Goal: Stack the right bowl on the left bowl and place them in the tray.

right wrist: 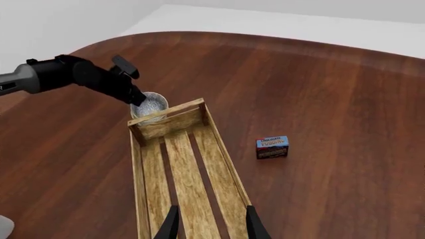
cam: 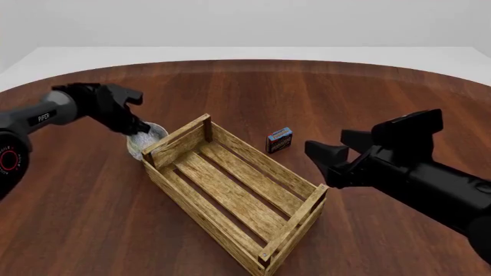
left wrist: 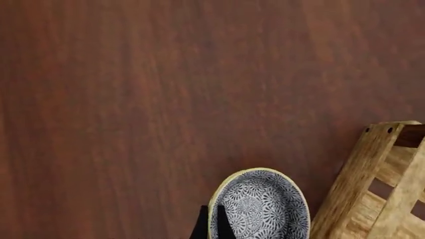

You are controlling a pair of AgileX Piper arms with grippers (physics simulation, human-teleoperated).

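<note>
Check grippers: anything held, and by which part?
Left gripper pinches the bowl by its rim, one finger inside. Right gripper is open, holding nothing, above the tray.

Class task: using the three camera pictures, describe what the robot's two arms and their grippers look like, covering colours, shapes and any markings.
Both arms are black and blocky. The left arm has a grey tubular link lettered PIPER in white and a red ring marking near its base. The left gripper and the right gripper have thin, dark, tapered fingers. No cables show.

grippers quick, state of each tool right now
Left gripper: shut on the rim of the patterned bowl, beside the tray.
Right gripper: open, holding nothing.
</note>
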